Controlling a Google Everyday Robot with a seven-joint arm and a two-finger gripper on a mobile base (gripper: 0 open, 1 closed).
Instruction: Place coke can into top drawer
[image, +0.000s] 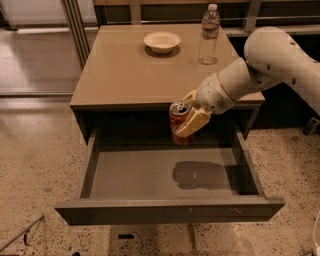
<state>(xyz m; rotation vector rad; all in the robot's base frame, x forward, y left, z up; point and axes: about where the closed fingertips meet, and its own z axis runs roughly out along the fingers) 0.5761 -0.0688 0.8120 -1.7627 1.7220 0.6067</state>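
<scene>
Tan fingers (194, 121) pinching the small red aluminium coke can (176, 117) from its right side: one finger runs diagonally across the can's front, the other sits behind its rim. Two-finger gripper (183, 116) hangs just off the cabinet's front edge, above the back of the open drawer. Can is upright with a slight tilt, silver top and pull tab facing up, and it is in the air, touching neither the cabinet nor the drawer floor.

Wide shallow grey-brown top drawer (170, 210) is pulled fully out, flat plain front panel towards the camera, grey floor inside. Dark shadow (200, 175) of can and gripper falls on that floor, right of centre.

White jointed arm (270, 57) comes in from the right, over the front right corner of the tan-topped cabinet (120, 80).

On the top, at the back: shallow cream bowl (161, 41) near centre, clear plastic water bottle with white cap (209, 35) to its right, well apart from the can.

Labels: can script mostly covered by the finger, can't read it. Bottle label unreadable too.

Speckled stone floor (35, 165) around the base.
</scene>
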